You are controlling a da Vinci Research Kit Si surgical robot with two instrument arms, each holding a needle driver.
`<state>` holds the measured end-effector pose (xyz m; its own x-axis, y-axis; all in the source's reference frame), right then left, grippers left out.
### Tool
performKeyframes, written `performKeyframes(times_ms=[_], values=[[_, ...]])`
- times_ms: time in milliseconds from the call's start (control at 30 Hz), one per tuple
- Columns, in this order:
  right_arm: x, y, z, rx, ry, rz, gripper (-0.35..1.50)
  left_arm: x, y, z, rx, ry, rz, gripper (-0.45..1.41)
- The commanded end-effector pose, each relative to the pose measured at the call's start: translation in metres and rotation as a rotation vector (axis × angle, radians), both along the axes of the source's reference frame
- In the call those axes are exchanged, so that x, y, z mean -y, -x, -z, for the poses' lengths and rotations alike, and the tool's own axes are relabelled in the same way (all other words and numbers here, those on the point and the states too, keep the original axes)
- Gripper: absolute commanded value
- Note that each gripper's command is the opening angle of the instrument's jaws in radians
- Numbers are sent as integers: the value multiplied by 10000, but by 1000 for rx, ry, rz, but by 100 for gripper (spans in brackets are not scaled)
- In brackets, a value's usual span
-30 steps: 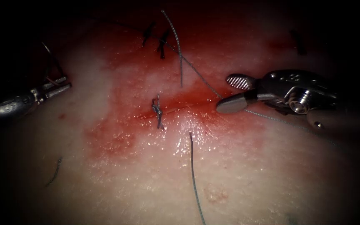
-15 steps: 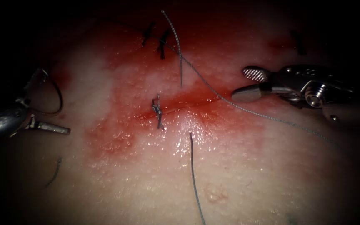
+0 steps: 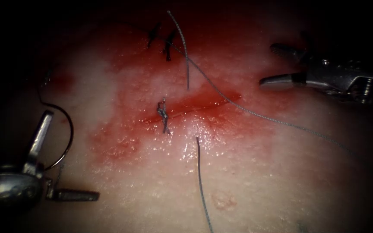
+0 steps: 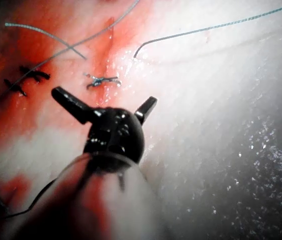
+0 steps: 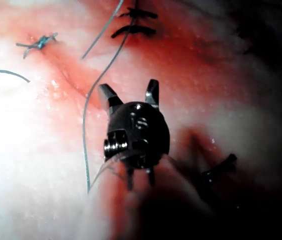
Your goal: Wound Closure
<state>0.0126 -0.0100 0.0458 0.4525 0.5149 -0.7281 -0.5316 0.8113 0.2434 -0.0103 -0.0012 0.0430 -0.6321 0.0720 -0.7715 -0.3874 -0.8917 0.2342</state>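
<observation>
My left gripper (image 3: 61,157) gapes wide, empty, left of the cut (image 3: 191,108), needle (image 3: 59,129) lying beside it; my right gripper (image 3: 277,64) is open, empty too.

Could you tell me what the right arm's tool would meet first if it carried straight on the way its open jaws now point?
Probably the long thread. The right tool, jaws open and empty, points left over the tissue, with that strand just ahead in the right wrist view. Depth is unclear, so it might pass above.
</observation>
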Motion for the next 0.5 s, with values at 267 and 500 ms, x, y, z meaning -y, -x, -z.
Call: performKeyframes(times_ms=[267,500], values=[[33,-13,-24,35,-227,9,103,-12,36,-11,30,-2,-14,128],[62,-2,-55,162,-343,129,83,0,46,-32,32,10,-46,126]])
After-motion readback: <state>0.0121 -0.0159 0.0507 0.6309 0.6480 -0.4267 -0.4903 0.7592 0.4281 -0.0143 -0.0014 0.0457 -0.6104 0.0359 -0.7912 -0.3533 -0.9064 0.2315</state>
